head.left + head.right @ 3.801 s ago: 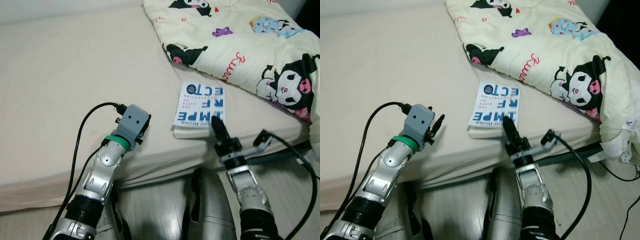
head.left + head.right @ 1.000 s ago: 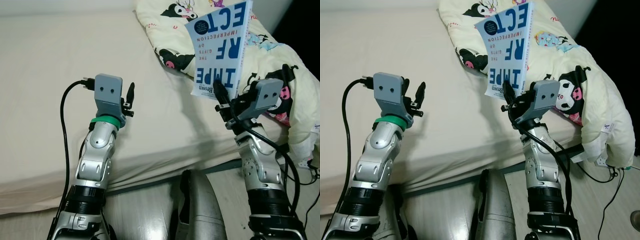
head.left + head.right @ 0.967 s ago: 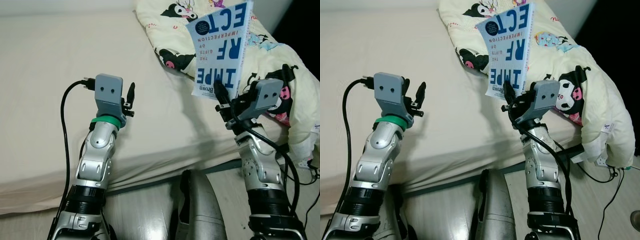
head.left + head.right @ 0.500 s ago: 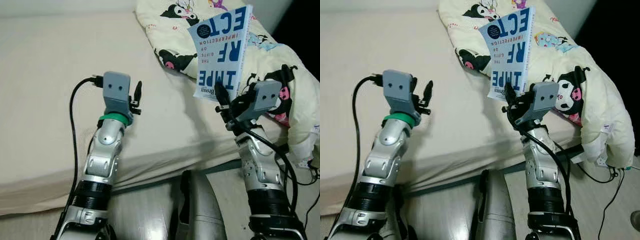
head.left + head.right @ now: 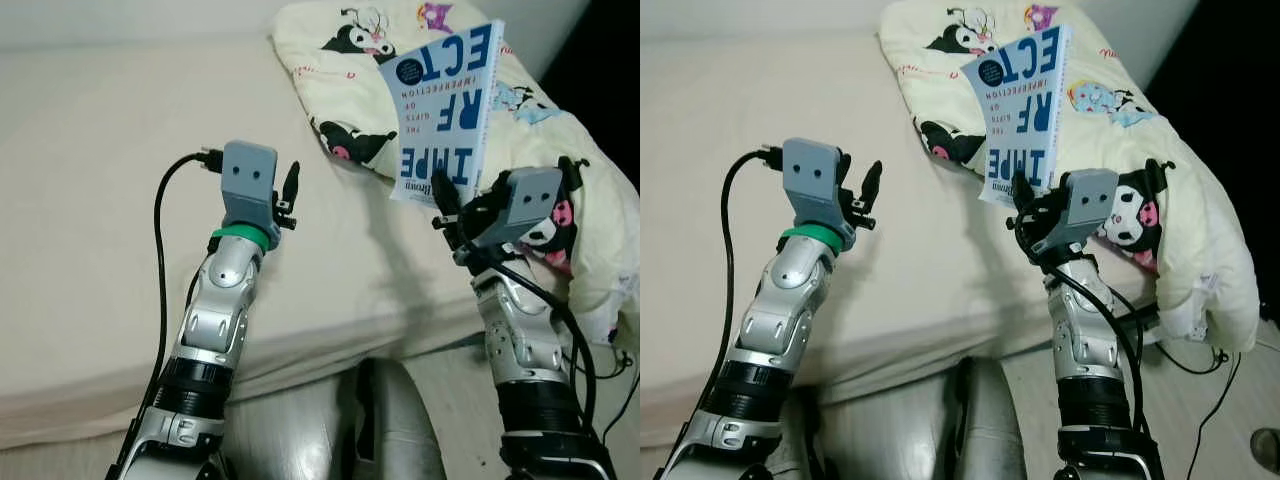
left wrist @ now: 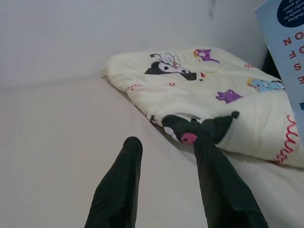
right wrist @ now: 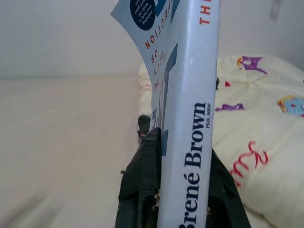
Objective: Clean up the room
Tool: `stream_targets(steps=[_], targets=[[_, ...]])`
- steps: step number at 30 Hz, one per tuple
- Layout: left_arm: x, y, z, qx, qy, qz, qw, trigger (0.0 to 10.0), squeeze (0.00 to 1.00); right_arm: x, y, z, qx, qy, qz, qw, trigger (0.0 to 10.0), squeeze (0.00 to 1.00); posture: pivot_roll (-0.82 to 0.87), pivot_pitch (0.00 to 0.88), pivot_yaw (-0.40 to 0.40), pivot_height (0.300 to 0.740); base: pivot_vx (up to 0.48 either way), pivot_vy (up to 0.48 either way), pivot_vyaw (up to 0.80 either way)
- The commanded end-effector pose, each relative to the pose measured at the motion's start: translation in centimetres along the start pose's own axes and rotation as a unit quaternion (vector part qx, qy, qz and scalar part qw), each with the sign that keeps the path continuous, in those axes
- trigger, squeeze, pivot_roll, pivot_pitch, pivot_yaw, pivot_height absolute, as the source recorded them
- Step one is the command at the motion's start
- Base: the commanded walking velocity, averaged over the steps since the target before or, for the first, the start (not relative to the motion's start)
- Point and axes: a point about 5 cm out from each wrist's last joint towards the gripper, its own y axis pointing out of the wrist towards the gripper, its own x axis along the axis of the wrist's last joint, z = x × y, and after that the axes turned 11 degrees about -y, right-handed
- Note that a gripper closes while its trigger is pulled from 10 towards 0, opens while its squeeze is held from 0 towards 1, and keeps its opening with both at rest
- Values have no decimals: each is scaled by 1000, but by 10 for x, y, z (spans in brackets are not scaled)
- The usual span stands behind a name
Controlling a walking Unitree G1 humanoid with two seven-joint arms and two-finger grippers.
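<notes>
A white and blue book stands upright in the air over the bed, held by its lower edge. My right gripper is shut on the book, and its spine sits between the two black fingers. My left gripper is raised above the mattress, to the left of the book. It is open with nothing between its fingers. The beige bed lies under both arms.
A cream quilt with cartoon prints is bunched on the right part of the bed, behind the book. A black cable trails on the floor at the right. Grey floor shows at the bed's near edge.
The book has gone from lying flat on the bed to upright in my right gripper. My left arm has since shifted right, nearer the book.
</notes>
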Motion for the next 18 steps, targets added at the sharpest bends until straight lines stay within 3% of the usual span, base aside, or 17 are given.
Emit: stream_targets(steps=[1,18], targets=[[-1,2,-5,-8,1,2,1000,10000,0,3,0,-1,-3,-7,-14,1000,10000,0,-85,5,-19,640,0,0,0],[2,6,-9,-17,-1,-1,1000,10000,0,1,-1,-1,-6,-6,-12,1000,10000,0,-86,4,-16,700,0,0,0]])
